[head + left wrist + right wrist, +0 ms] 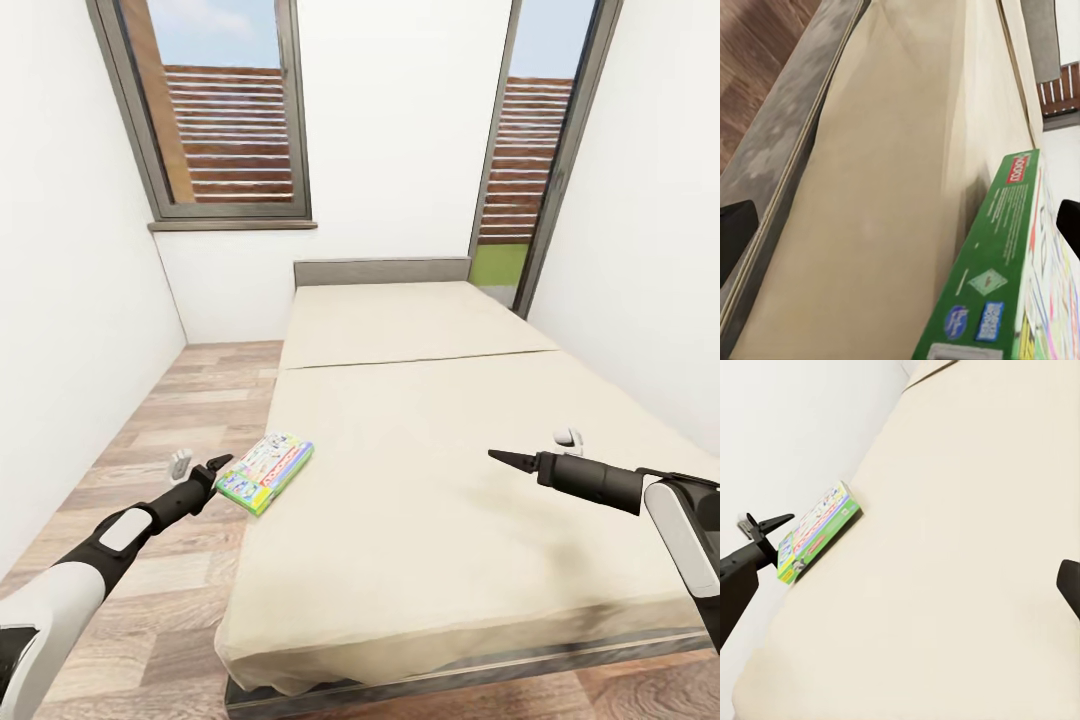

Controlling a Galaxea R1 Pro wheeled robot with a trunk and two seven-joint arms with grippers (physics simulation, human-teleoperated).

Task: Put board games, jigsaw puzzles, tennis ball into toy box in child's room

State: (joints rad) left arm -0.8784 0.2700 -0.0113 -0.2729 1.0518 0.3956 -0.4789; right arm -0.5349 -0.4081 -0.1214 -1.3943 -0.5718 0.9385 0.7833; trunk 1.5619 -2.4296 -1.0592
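Nearest the head camera, at the left, the left arm reaches forward over the wood floor (170,400) toward the bed's left edge; the left gripper (212,470) has its fingers spread apart with nothing between them, its tips just beside the near corner of a board game (266,472). That box (white top, green sides, red lettering) lies flat at the bed's left edge, one corner jutting past the side, which leaves its edge open to a side-on grasp. From the left wrist camera the box's green side (994,277) stands close against one fingertip, so the arm appears lined up to close on it, though contact cannot be confirmed. Across the middle, the bed (430,470) carries a plain cream cover. At the right, the right gripper (512,460) hovers above the mattress, well apart from the box; its fingers are parted. It holds nothing and seems parked clear of the left arm's work.
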